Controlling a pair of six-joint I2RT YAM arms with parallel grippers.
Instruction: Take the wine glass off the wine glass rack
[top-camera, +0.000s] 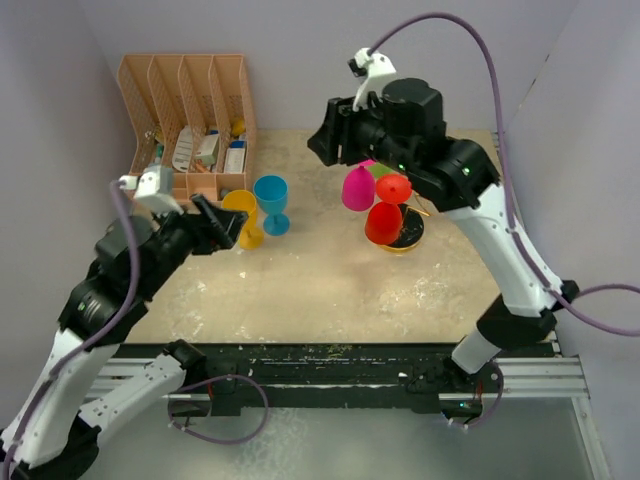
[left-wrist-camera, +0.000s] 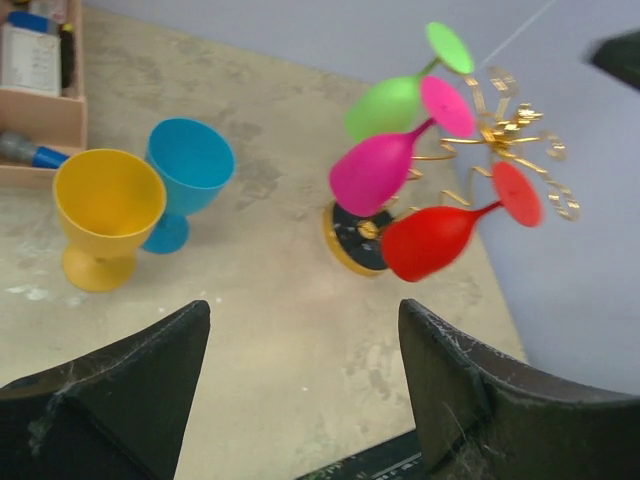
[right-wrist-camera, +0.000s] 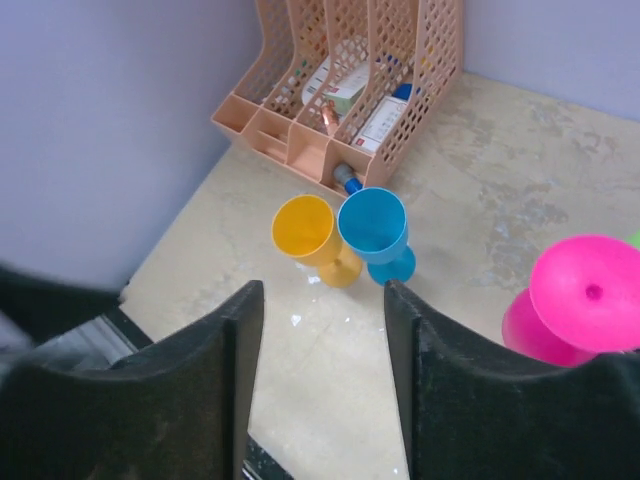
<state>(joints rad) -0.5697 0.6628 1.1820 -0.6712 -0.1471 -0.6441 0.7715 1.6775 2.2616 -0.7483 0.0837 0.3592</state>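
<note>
Hanging on curled gold-wire rack (left-wrist-camera: 512, 130), 3 wine glasses (left-wrist-camera: 372, 172); left end effector (left-wrist-camera: 302, 312), right end effector (right-wrist-camera: 322, 292) spread.

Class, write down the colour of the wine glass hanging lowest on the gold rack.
The lowest glass is red, clearest in the left wrist view.

No writing was legible anywhere; print on the boxes (top-camera: 186, 148) in the peach file organizer (top-camera: 133, 95) was too blurred.
</note>
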